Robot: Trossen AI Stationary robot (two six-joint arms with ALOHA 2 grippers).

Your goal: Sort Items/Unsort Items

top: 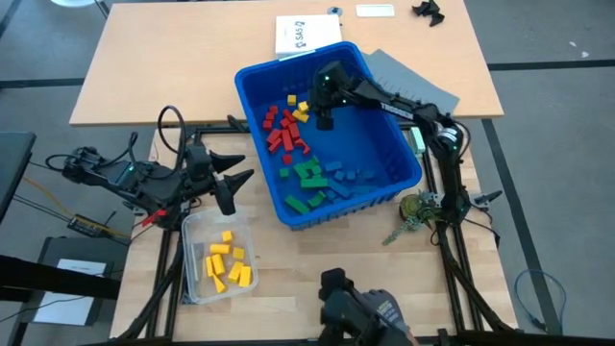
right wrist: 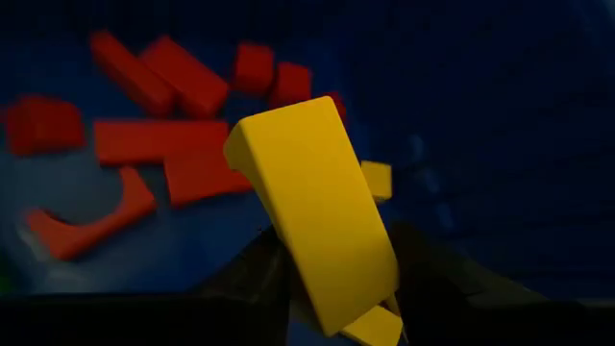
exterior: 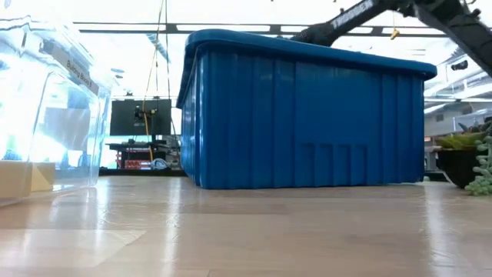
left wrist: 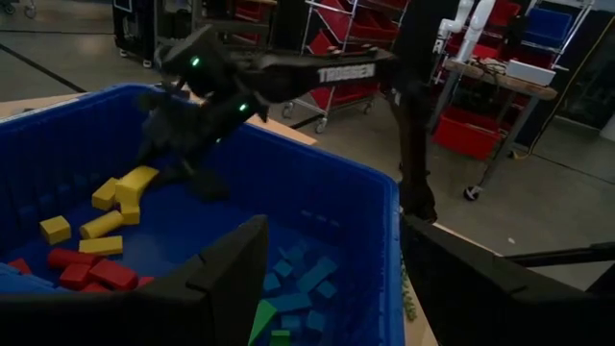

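A large blue bin [top: 384, 144] in the middle of the table holds groups of small blocks: red [top: 282, 132], yellow [top: 300, 108], green [top: 309, 175] and blue [top: 351, 178]. My right gripper [top: 324, 120] hangs inside the bin over the red and yellow groups, shut on a yellow block [right wrist: 312, 216]. My left gripper [top: 233, 180] waits open beside the bin's left wall, above the table, with nothing between its fingers [left wrist: 231, 274]. Below it, a clear container [top: 219, 255] with several yellow blocks rests on the table. My right gripper pinches the yellow block's near end [right wrist: 332, 288] between its two fingers [right wrist: 255, 274]. The fingers slant down into the bin from the table's right side. The block juts out ahead of them, tilted and lifted clear of the red blocks [right wrist: 154, 144] on the bin floor.
Grey divider sheets [top: 418, 82] lie behind the bin at the right, and a white sheet [top: 307, 34] lies at the far edge. A small plant [top: 418, 207] stands by the right arm's base. Bare wood stretches along the near edge and the far left.
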